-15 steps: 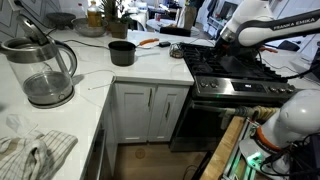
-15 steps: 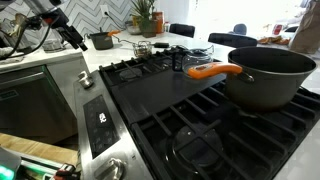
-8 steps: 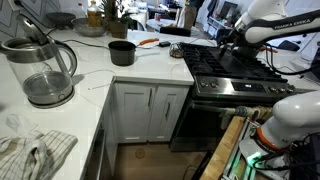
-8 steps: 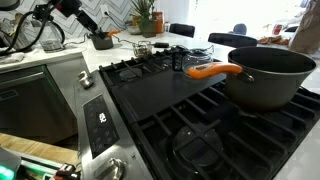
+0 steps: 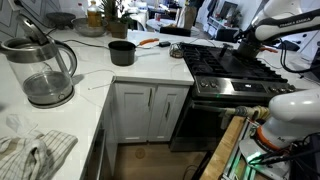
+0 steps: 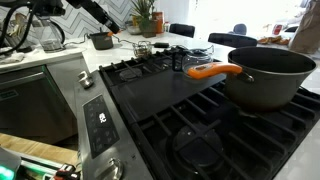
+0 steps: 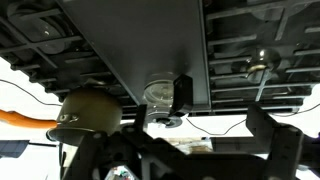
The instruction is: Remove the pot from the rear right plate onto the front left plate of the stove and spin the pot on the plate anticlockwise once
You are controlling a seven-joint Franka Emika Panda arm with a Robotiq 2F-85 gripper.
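The pot (image 6: 272,75) is wide and dark grey and stands on a burner grate of the stove (image 6: 165,100) at the right of an exterior view; an orange handle (image 6: 212,71) shows at its left side. My gripper (image 6: 106,18) hangs in the air well to the pot's left, above the stove's far edge. It also shows over the stove's back in an exterior view (image 5: 246,34). In the wrist view the gripper (image 7: 200,150) is open and empty, with the black grates (image 7: 250,40) beyond it.
A small black saucepan (image 5: 122,52) stands on the white counter, also seen in an exterior view (image 6: 100,40). A glass kettle (image 5: 42,70) and a cloth (image 5: 35,152) lie on the counter. A small jar (image 6: 178,60) stands mid-stove. A potted plant stands on the counter.
The arm has risen and swung across above the stove; the gripper moved to the right in both exterior views. The pot has not moved.
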